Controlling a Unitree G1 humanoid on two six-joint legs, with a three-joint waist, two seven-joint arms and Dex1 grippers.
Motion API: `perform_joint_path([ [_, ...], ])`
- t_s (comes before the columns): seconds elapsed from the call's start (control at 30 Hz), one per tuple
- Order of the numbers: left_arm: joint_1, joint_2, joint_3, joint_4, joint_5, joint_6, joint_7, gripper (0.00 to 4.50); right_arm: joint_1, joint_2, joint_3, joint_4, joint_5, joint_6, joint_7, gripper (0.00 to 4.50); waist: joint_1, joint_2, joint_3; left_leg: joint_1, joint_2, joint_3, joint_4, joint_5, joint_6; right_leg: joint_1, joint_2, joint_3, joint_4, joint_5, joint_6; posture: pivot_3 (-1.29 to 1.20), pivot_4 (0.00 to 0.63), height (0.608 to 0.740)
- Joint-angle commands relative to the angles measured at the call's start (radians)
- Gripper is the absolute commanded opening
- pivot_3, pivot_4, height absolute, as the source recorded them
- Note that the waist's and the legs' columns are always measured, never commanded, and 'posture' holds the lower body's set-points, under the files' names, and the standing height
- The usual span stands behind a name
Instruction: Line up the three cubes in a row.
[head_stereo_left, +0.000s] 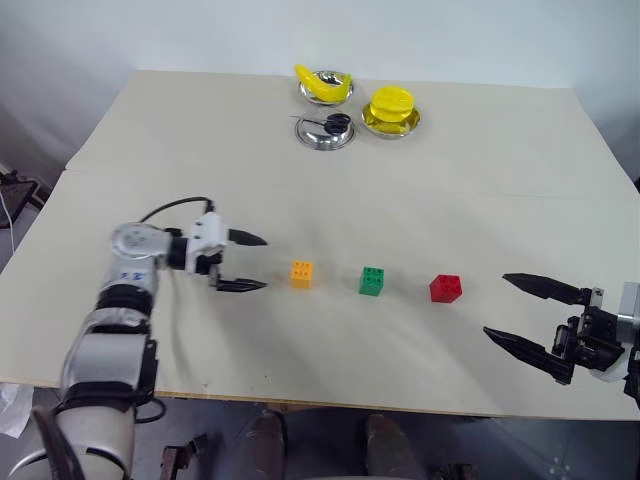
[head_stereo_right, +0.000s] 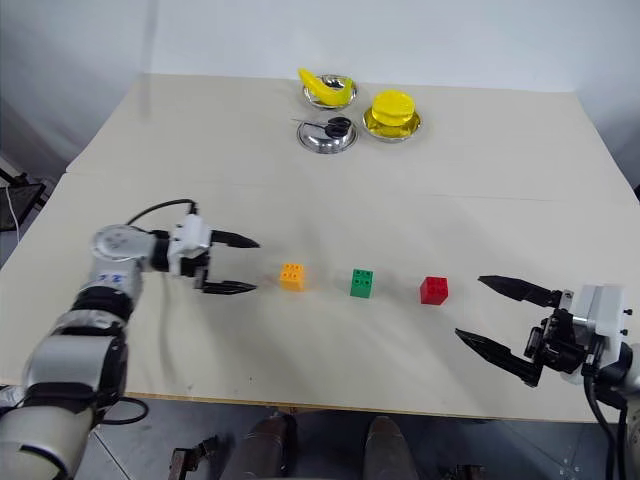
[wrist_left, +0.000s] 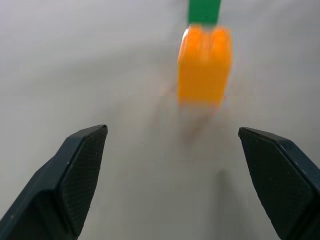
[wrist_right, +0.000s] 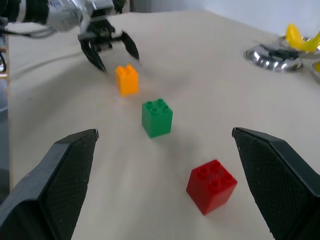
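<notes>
Orange cube, green cube and red cube form a left-to-right row on the surface, studs up, between the wide-open left claw and right claw.

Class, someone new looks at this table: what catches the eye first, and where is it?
Three bright cubes in a row near the front of the table: orange cube, green cube, red cube. An open left pincer flanks the orange end, an open right pincer the red end.
</notes>
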Motion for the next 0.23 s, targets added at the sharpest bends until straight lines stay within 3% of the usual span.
perform_joint_path([
  [0.03, 0.079, 0.063, 0.042, -0.127, -0.072, 0.015, -0.07, 4.46, 0.024, -0.04, -0.052, 0.077, -0.033, -0.064, 0.088, 4.5, 0.003, 0.0, 0.0, 0.0, 0.0, 0.0, 0.0, 0.0, 0.0, 0.0, 0.0, 0.0, 0.0, 0.0, 0.0, 0.0, 0.15, 0.74],
  [0.23, 0.362, 0.179, 0.116, -0.393, -0.159, 0.167, 0.025, 4.46, 0.059, -0.072, -0.115, 0.308, -0.103, -0.18, 0.178, 4.5, 0.002, 0.0, 0.0, 0.001, 0.0, 0.0, -0.001, -0.002, 0.003, 0.001, 0.0, 0.0, 0.0, 0.0, -0.001, 0.0, 0.15, 0.74],
])
